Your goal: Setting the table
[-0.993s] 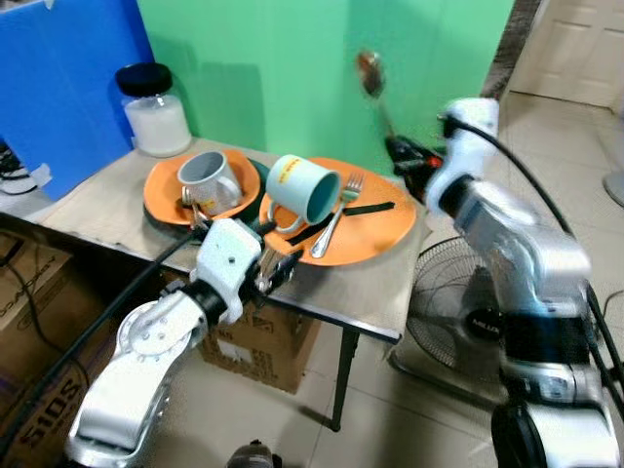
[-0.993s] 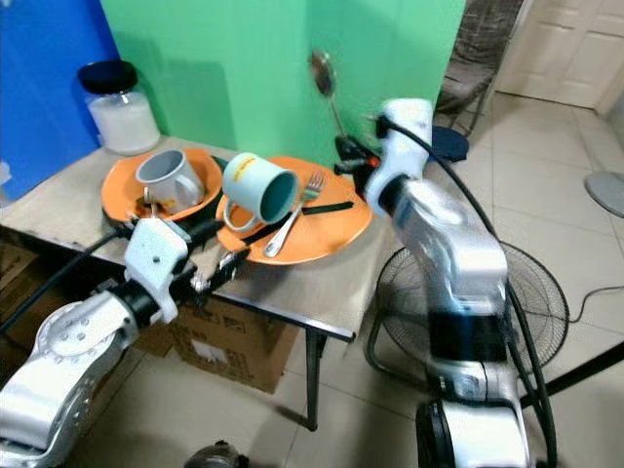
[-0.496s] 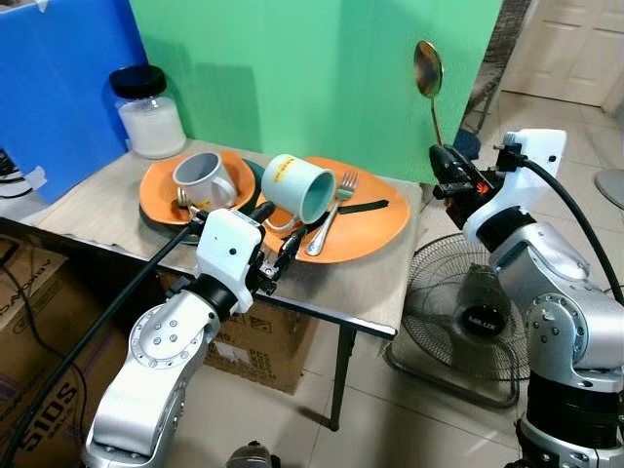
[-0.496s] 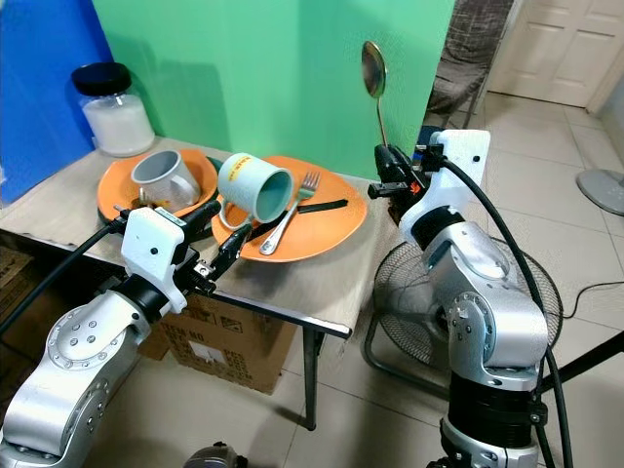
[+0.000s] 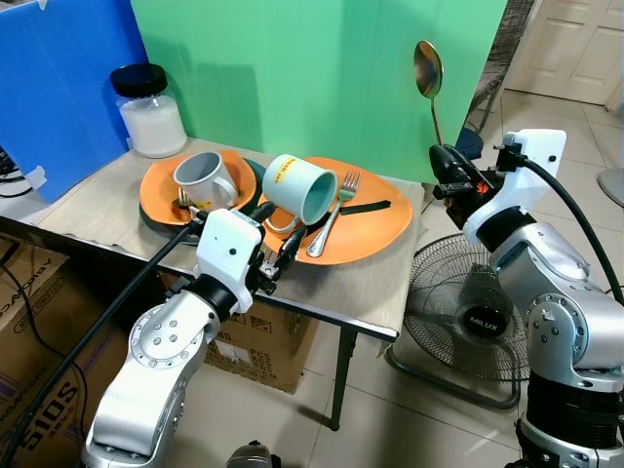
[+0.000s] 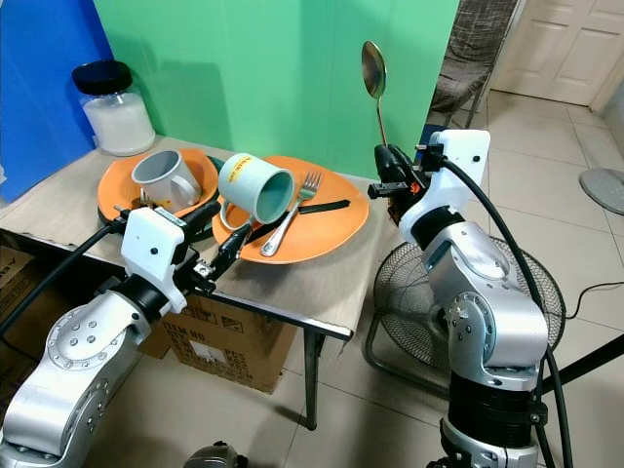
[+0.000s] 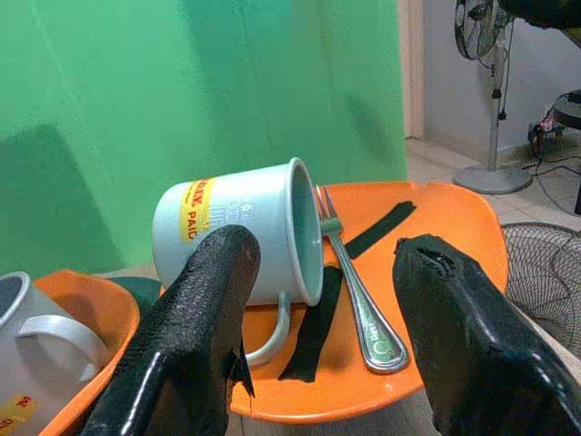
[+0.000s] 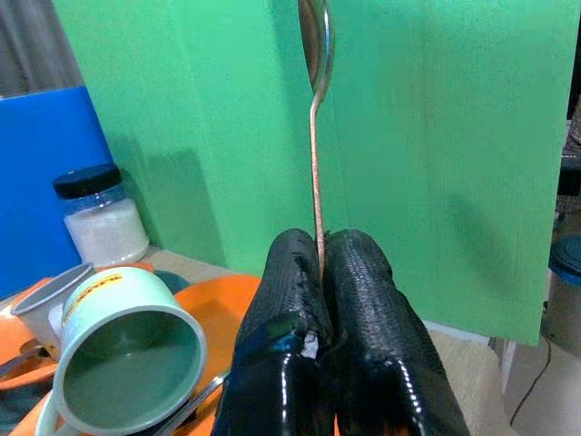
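A metal spoon [image 5: 427, 73] stands upright in the air beyond the table's right edge, with my right gripper [image 5: 445, 168] shut on its handle [image 8: 316, 182]. On the near orange plate [image 5: 375, 229] a light blue mug [image 5: 300, 187] lies on its side beside a fork [image 5: 334, 211] and a black strip. My left gripper [image 5: 275, 244] is open at the table's front edge, its fingers [image 7: 204, 309] pointing at that mug without touching it. A grey mug [image 5: 206, 178] stands on the second orange plate [image 5: 156, 190] to the left.
A glass jar [image 5: 148, 109] with a black lid stands at the table's back left. Green and blue boards rise behind the table [image 5: 370, 292]. A floor fan [image 5: 458, 307] sits to the right of the table and cardboard boxes [image 5: 258, 346] lie under it.
The right arm swung the spoon out from over the table to beyond its right edge, then held still. The left gripper barely moved.
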